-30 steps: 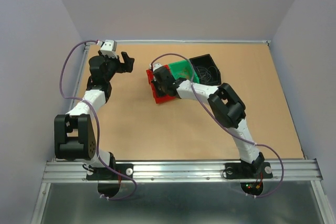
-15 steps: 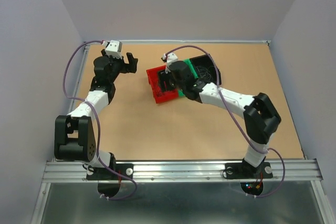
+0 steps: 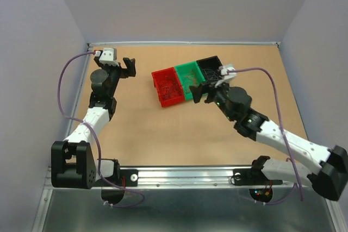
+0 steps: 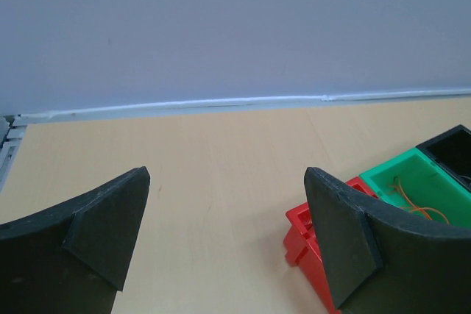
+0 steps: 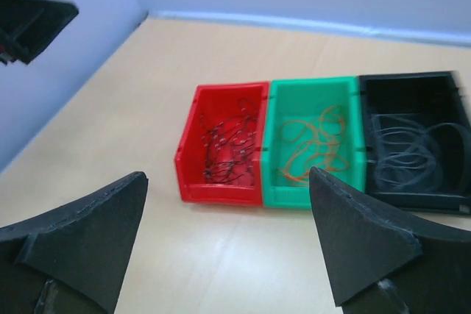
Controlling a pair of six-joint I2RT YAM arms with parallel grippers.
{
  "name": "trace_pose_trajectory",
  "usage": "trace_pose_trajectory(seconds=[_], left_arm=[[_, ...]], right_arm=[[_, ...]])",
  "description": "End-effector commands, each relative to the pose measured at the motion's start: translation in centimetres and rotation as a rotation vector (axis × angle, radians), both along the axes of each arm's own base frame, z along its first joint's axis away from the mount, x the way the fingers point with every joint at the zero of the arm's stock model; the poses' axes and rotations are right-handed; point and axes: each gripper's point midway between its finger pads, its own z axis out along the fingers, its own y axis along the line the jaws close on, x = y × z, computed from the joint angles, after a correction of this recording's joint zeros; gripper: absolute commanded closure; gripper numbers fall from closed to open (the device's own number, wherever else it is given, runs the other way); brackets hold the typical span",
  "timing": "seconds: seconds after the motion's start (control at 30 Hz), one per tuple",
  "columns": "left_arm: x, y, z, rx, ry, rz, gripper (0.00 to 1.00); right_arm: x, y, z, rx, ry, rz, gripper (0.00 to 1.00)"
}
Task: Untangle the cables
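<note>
Right wrist view shows me the cables [image 5: 229,148] lying mid-frame in the red bin [image 5: 217,190], green bin [image 5: 309,198] and black bin [image 5: 412,79] on the table [image 5: 147,108], my right claw [image 5: 227,178] and left claw [image 4: 227,180] both spread, empty.

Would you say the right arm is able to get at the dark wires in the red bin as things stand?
Probably yes: the right gripper hangs open near the red bin, which has no lid. Its dark wires lie exposed, and nothing stands between them and the gripper.
</note>
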Motion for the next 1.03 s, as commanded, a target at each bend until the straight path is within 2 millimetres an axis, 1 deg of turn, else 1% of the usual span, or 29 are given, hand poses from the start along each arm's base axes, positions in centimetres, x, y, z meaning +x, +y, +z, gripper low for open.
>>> trace_pose_trajectory(seconds=[0.0,0.03,0.1,0.13,0.17,0.23,0.27,0.3,0.33,0.4,0.67,0.8,0.9,0.97,1.0], left_arm=[[-1.5,-1.3,3.2,-0.006,-0.141,-0.085,0.01],[-1.4,-2.0,2.9,0.009,-0.139,-0.123,0.01],[-1.5,-2.9,2.6,0.026,-0.131,-0.175,0.01],[-1.4,-3.0,2.4,0.031,-0.128,-0.184,0.01],[-1.2,-2.9,2.2,0.032,-0.122,-0.178,0.01],[-1.0,-2.4,2.3,0.033,-0.121,-0.150,0.01],[-1.0,-2.4,2.4,0.035,-0.122,-0.147,0.01],[-1.0,-2.3,2.4,0.039,-0.123,-0.145,0.01],[-1.0,-2.4,2.2,0.038,-0.120,-0.148,0.01],[-1.1,-2.5,2.2,0.040,-0.123,-0.152,0.01],[-0.8,-2.6,1.9,0.039,-0.115,-0.157,0.01],[-0.9,-2.5,2.0,0.041,-0.119,-0.157,0.01],[-0.9,-2.5,2.1,0.039,-0.121,-0.155,0.01],[-0.9,-2.5,2.1,0.039,-0.121,-0.152,0.01],[-0.9,-2.5,2.1,0.039,-0.121,-0.152,0.01]], right_arm=[[-2.7,-6.8,2.6,0.146,-0.126,-0.179,0.02],[-4.0,-8.8,2.1,0.192,-0.146,-0.210,0.02],[-5.0,-10.9,2.9,0.298,-0.187,-0.258,0.02],[-5.5,-11.5,2.7,0.331,-0.203,-0.262,0.02],[-6.4,-12.6,3.1,0.393,-0.235,-0.270,0.02],[-7.0,-13.2,3.5,0.398,-0.267,-0.264,0.03],[-7.4,-13.9,4.1,0.426,-0.285,-0.278,0.03],[-7.3,-14.7,3.7,0.438,-0.278,-0.323,0.03],[-7.4,-15.0,3.8,0.448,-0.279,-0.330,0.03],[-7.6,-15.0,4.2,0.452,-0.290,-0.320,0.03],[-7.1,-14.4,3.5,0.426,-0.269,-0.317,0.03],[-7.0,-14.2,3.4,0.423,-0.265,-0.311,0.03],[-6.8,-14.0,3.5,0.420,-0.258,-0.312,0.07],[-6.8,-13.7,3.4,0.410,-0.253,-0.302,0.06],[-6.8,-13.7,3.0,0.402,-0.247,-0.299,0.04]])
